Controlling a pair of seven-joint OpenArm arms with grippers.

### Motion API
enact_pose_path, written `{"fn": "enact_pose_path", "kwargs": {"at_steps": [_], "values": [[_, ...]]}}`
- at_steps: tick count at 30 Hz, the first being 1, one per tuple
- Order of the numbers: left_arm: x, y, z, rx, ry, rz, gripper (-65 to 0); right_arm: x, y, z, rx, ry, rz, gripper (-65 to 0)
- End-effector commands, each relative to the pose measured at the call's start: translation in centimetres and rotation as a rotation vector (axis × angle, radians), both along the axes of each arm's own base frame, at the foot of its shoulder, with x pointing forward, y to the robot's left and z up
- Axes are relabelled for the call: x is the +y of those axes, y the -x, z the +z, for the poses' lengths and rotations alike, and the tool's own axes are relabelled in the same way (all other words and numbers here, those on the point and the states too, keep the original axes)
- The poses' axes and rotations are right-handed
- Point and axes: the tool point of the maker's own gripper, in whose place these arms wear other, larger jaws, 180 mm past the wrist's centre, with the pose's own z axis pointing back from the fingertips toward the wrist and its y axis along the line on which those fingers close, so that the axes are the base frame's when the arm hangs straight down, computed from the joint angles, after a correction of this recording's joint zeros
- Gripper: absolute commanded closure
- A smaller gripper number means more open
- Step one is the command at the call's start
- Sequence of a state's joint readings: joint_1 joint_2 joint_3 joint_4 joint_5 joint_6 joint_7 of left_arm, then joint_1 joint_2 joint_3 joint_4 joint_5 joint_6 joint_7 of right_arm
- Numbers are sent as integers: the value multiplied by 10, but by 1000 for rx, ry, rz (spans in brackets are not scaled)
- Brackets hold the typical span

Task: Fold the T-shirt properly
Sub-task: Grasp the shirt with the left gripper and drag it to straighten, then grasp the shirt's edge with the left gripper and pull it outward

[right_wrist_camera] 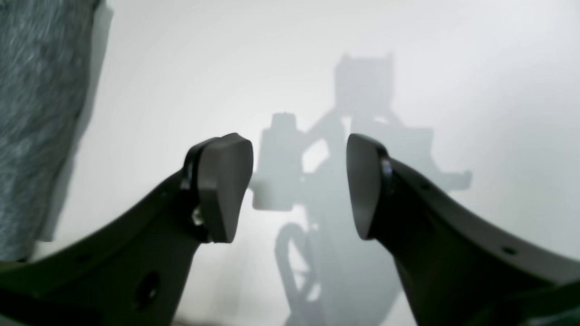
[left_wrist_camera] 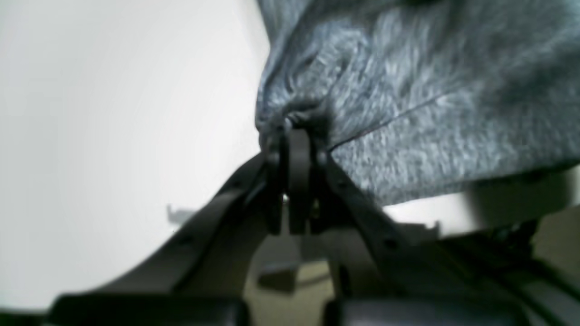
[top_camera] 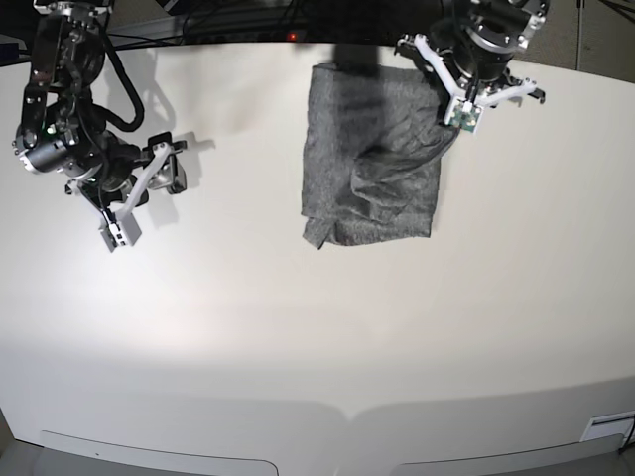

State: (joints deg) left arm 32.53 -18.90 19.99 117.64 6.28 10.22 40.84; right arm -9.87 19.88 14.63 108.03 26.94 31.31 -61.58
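Because only a small bunched pinch of knit sits between the pads, could slip out of the left gripper [left_wrist_camera: 290, 131] as soon as the cloth is lifted or dragged. Could also drag the whole folded stack instead of the top layer, since several layers appear gathered at the pinch; would undo the neat rectangle and leave creases running in from that edge. Might also swing the loose fold over unevenly, with nothing pinning the opposite side.

Lies near the far edge of the tabletop [top_camera: 317, 347], right of centre in the base view: the grey T-shirt [top_camera: 372, 159], already folded into a rough rectangle, wrinkled toward its right side. Reaches down from the far right corner onto the shirt's right edge, jaws pressed together on a puckered tuck of fabric. Hangs well apart from the cloth near the left edge of the tabletop: the right gripper [right_wrist_camera: 299, 185], jaws spread wide, holding nothing, only bare white surface and its own shadow beneath.
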Motion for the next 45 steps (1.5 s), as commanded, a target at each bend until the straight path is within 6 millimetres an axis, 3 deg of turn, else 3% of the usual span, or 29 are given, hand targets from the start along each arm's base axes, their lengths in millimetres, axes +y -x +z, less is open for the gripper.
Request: {"fn": "enact_pose_path", "kwargs": {"at_steps": [1,3,7,11,18,21,25,27,29,34,41,45], "values": [[9,-6,9,-44,-36,31,0,-3,-6,10,-36,7,4,-365],[25,-9,12,-68,-102,90,0,-3,-6,10,-35,8,4,-365],[49,-16,24,-141,-180,201,-91,-3,-4,8,-23,12,4,-365],[67,-18,34,-192,-258,274,-122,-4,-3,7,-14,16,4,-365],[101,-34,87,-461,-461,393,-127,-3,-3,7,-15,15,8,-365],[84,-41,88,-493,-415,301,-127,-2,-3,7,-18,18,22,-365],[-2,-39,53,-362,-152,-135,-127,-1,-3,8,-20,18,37,-365],[-50,-24,49,-342,-24,-402,-127,-1,-3,8,-23,17,37,-365],[-74,-14,51,-345,36,-543,-127,-1,-3,8,-22,17,36,-365],[-75,-27,51,-346,66,-534,-128,-1,-3,8,-20,18,36,-365],[-67,-47,21,-270,84,-491,-128,-1,-3,7,-18,19,36,-365],[-73,-54,25,-277,118,-471,-128,-1,-3,7,-19,19,36,-365]]}}
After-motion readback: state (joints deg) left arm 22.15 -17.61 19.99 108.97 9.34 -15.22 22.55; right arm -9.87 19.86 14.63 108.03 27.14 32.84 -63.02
